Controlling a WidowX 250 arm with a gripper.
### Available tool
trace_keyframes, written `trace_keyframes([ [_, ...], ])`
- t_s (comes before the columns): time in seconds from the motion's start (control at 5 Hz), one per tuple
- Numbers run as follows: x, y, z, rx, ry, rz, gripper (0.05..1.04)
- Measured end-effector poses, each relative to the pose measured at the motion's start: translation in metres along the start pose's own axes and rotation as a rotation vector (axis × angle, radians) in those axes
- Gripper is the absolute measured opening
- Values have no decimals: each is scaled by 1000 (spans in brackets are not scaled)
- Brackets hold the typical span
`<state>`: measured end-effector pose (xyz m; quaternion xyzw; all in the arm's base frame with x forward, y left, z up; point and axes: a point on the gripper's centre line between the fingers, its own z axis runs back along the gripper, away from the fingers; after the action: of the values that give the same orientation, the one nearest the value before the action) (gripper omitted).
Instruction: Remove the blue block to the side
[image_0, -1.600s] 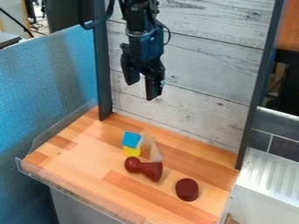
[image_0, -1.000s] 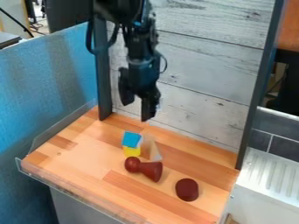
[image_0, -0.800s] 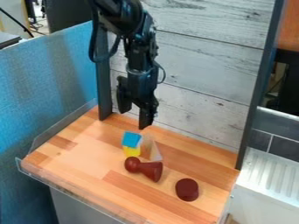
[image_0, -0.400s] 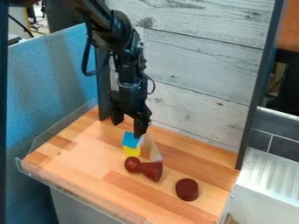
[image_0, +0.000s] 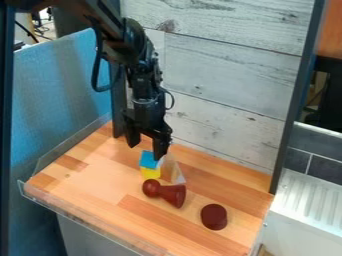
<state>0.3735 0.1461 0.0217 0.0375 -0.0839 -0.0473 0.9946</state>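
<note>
The black gripper (image_0: 145, 151) hangs over the back left part of the wooden surface, open. Its two fingertips are spread apart, the right one at the upper right edge of the blue block, the left one up and to the left of it. Whether either touches the block I cannot tell. The blue block (image_0: 149, 160) rests on top of a yellow block (image_0: 150, 173).
Right beside the blocks is a clear wedge-like piece (image_0: 172, 170). A dark red pawn-shaped piece (image_0: 172, 193) lies just in front, and a dark red round piece (image_0: 214, 216) stands further right. A whitish plank wall (image_0: 227, 90) rises behind.
The gripper has come down and slightly left, from high against the plank wall to just above the blue block. The blocks and the dark red pieces have stayed put.
</note>
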Motion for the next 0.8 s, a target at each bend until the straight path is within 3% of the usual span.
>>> trace_keyframes([
  [0.2,0,-3,-6,-20,9,25,1001],
  [0.8,0,2,-17,-15,51,65,1001],
])
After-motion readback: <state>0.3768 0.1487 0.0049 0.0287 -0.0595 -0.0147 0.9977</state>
